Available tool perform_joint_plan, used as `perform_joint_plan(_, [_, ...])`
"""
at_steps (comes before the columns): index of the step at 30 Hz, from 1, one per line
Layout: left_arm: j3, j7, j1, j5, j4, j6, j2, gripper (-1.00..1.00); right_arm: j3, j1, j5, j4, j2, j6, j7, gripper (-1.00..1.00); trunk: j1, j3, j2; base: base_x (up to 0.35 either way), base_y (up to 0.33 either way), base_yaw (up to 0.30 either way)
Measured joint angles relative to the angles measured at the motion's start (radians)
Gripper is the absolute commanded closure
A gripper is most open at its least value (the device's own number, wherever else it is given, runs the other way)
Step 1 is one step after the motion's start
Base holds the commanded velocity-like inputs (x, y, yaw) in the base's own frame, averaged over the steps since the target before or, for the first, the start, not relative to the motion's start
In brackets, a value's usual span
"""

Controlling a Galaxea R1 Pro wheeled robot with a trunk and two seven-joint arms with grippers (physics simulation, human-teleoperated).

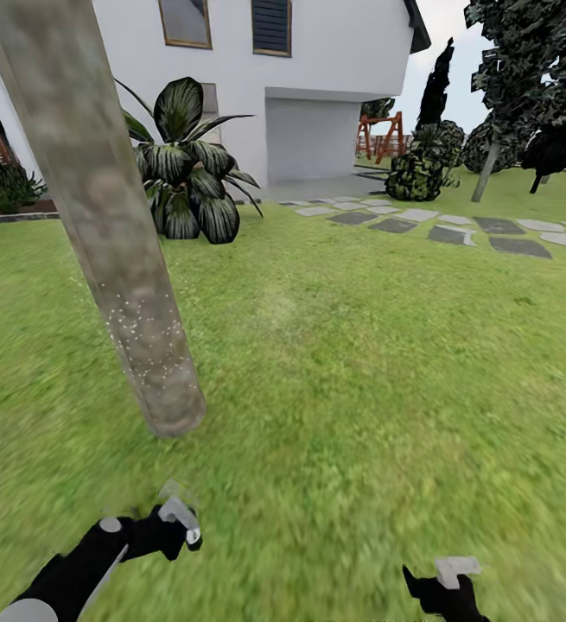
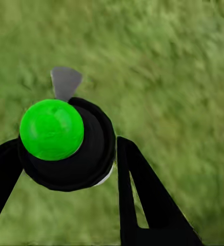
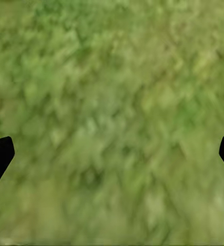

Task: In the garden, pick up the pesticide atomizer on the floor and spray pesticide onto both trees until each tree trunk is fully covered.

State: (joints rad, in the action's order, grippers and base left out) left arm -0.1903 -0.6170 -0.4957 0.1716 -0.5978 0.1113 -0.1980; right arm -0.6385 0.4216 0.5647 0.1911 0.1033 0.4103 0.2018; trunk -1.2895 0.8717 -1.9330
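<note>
A thick mottled grey-beige tree trunk (image 1: 101,207) leans up out of the grass at the left of the head view. Fine white pesticide specks (image 1: 144,341) dot its lower part. Just in front of its base, my left gripper (image 1: 174,529) is shut on the pesticide atomizer (image 1: 179,511). In the left wrist view the atomizer (image 2: 53,130) shows a bright green cap, a black body and a grey nozzle, with my black fingers (image 2: 142,189) on either side. My right gripper (image 1: 445,580) hangs open over the grass, holding nothing. A second tree (image 1: 490,168) with a dark crown stands far right.
The green lawn (image 1: 360,363) spreads ahead and to the right. Grey stepping stones (image 1: 455,229) cross it toward the white house (image 1: 317,104). A broad-leafed plant (image 1: 187,173) stands behind the near trunk, and round bushes (image 1: 416,173) grow further back.
</note>
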Motion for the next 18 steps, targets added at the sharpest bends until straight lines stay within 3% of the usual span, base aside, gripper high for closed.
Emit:
perform_joint_plan(1, [0.002,-0.036,0.001,0.04,0.036,-0.047,-0.001,1.0,0.064,0.0,0.028,0.023,-0.008,0.0,0.001,-1.0,0.0,0.0,0.0,0.0,0.0,-0.002])
perform_joint_plan(2, [0.003,-0.055,0.001,0.062,0.069,-0.089,-0.002,1.0,0.149,0.002,0.061,0.051,-0.018,-0.001,0.004,-1.0,0.0,0.0,0.0,0.0,0.0,0.0])
perform_joint_plan(3, [0.002,-0.072,0.001,0.079,0.106,-0.12,-0.003,1.0,0.248,0.009,0.087,0.088,-0.045,-0.002,0.03,-1.0,0.0,0.0,0.0,0.0,0.0,0.0])
perform_joint_plan(4, [0.0,-0.093,0.001,0.117,0.132,-0.137,-0.004,1.0,0.35,0.022,0.102,0.175,-0.083,-0.007,0.145,-1.0,0.0,0.0,0.0,0.0,0.0,0.0])
perform_joint_plan(6, [0.003,-0.122,-0.001,0.184,0.14,-0.141,-0.004,1.0,0.395,0.044,0.102,0.309,-0.102,-0.042,0.314,-1.0,0.0,0.0,0.0,0.0,0.0,0.0])
perform_joint_plan(7, [0.006,-0.133,-0.002,0.21,0.14,-0.142,-0.004,1.0,0.405,0.061,0.101,0.382,-0.109,-0.111,0.423,-1.0,0.0,0.0,0.0,0.0,0.0,0.0])
perform_joint_plan(8, [0.006,-0.138,-0.005,0.22,0.139,-0.143,-0.004,1.0,0.409,0.075,0.102,0.42,-0.119,-0.16,0.484,-1.0,0.0,0.0,0.0,0.0,0.0,0.0])
perform_joint_plan(10, [0.003,-0.143,-0.011,0.23,0.138,-0.142,-0.004,1.0,0.413,0.101,0.102,0.463,-0.139,-0.225,0.555,-1.0,0.0,0.0,0.0,0.0,0.0,0.0])
perform_joint_plan(12, [0.002,-0.154,-0.014,0.232,0.137,-0.141,-0.003,1.0,0.415,0.107,0.106,0.466,-0.162,-0.234,0.566,-1.0,0.0,0.0,0.0,0.0,0.0,0.0])
perform_joint_plan(15, [0.001,-0.177,-0.017,0.246,0.136,-0.137,-0.003,1.0,0.425,0.11,0.109,0.464,-0.173,-0.236,0.591,-1.0,0.0,0.0,0.0,0.0,0.0,0.0])
perform_joint_plan(16, [0.001,-0.179,-0.015,0.274,0.136,-0.136,0.0,1.0,0.453,0.109,0.11,0.464,-0.174,-0.237,0.631,-1.0,0.0,0.0,0.0,0.0,0.0,0.0])
perform_joint_plan(18, [0.002,-0.182,-0.017,0.339,0.135,-0.132,0.008,1.0,0.553,0.11,0.11,0.466,-0.175,-0.238,0.724,-1.0,0.0,0.0,0.0,0.0,0.0,0.0])
